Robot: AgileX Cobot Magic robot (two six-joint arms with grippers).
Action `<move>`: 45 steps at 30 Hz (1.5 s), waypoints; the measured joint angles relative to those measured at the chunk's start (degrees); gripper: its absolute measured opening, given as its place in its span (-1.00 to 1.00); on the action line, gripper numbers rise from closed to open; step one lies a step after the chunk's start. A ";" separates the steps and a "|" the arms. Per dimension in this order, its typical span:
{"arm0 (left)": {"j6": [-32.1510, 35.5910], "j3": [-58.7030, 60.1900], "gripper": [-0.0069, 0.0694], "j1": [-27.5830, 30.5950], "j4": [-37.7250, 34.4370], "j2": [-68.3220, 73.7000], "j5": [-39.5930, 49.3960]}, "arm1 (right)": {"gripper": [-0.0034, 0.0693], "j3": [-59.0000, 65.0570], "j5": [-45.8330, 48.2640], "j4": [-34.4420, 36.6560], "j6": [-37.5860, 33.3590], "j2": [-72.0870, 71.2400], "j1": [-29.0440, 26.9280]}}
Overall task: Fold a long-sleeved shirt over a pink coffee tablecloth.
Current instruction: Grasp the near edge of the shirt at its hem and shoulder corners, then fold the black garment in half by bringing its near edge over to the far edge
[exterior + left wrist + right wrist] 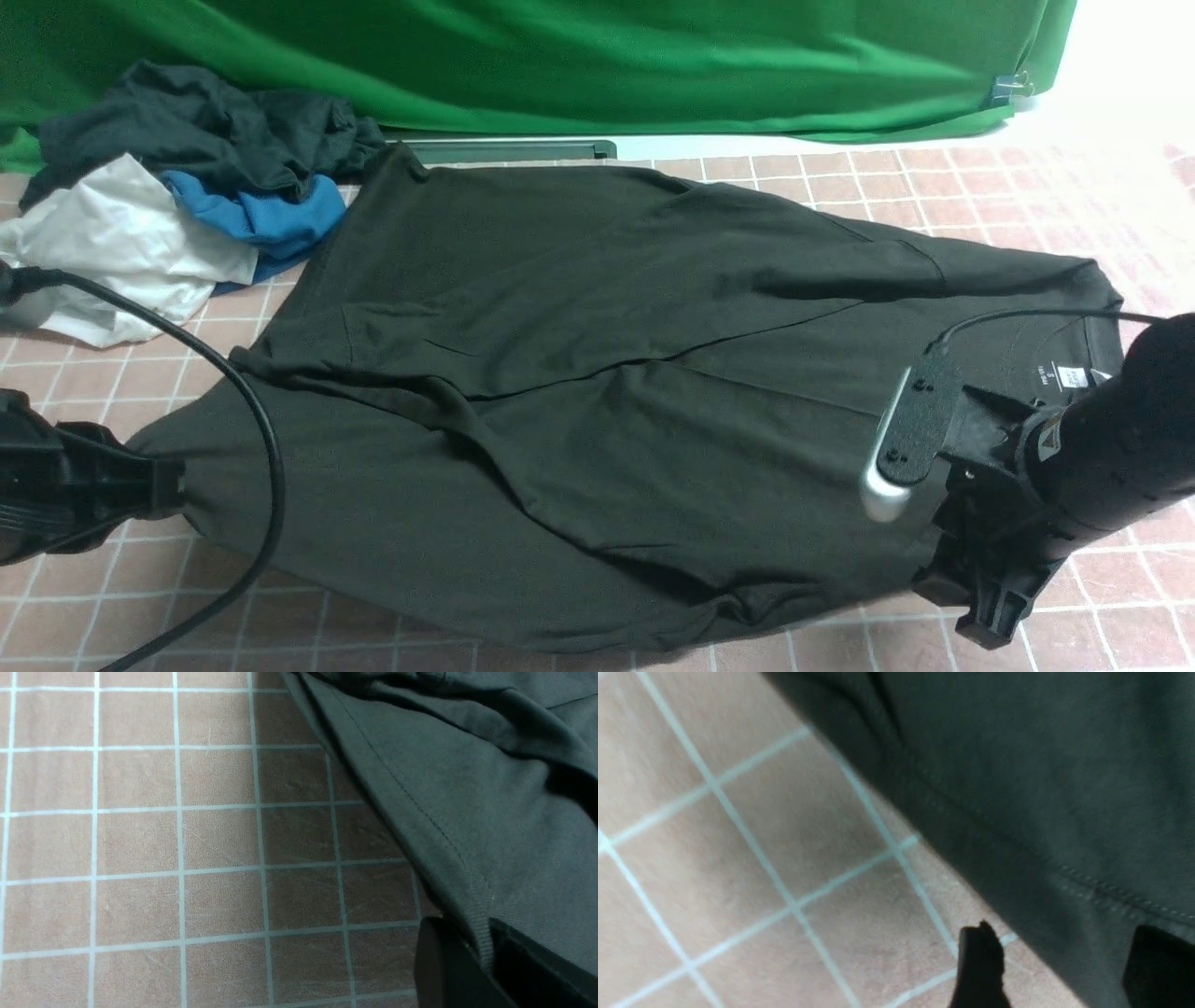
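At near left the left gripper (170, 487) clamps the hem of the long-sleeved shirt (579, 373), which lies across the pink coffee tablecloth (980, 187); near right, the right gripper (1059, 952) has its jaws apart. A one-sided pull could drag the shirt askew.

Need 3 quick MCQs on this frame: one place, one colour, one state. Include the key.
1. Where on the tablecloth is the garment pile?
A) far left
B) near right
C) far right

2. What colour is the piece between the pile's white and dark ones?
A) red
B) blue
C) yellow

3. What is the state of the left pincer?
A) open, empty
B) shut on the shirt hem
C) open above the pile

Key:
1A, it lies at the far left, by the green backdrop.
2B, blue fabric shows there.
3B, the hem sits pinched between its fingers.
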 joint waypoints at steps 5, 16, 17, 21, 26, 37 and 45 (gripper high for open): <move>0.19 0.00 -0.71 0.00 -0.04 0.00 0.00 | 0.19 0.36 -4.05 -3.13 -0.02 3.74 0.00; 0.19 0.00 -0.71 0.00 -0.19 0.00 0.00 | -0.05 0.11 -4.09 -4.58 2.08 5.39 0.00; 0.19 0.00 -0.71 0.00 -0.19 0.00 0.00 | -0.16 0.11 -3.83 -4.44 2.54 5.39 0.08; 0.19 0.00 -0.71 0.00 -0.19 0.00 -0.05 | -0.55 0.11 -3.87 -4.56 3.17 5.33 0.28; 0.26 0.00 -0.71 0.00 -0.19 0.00 -0.23 | -0.82 0.11 -4.50 -5.66 3.35 5.22 0.28; 2.61 -1.87 -0.71 0.00 -5.61 -4.04 12.96 | -0.85 0.27 16.91 -6.70 20.06 -8.74 5.53; 2.49 -1.87 -0.71 0.00 -5.32 -4.74 12.05 | -0.85 0.41 19.11 -9.51 30.88 -13.62 6.83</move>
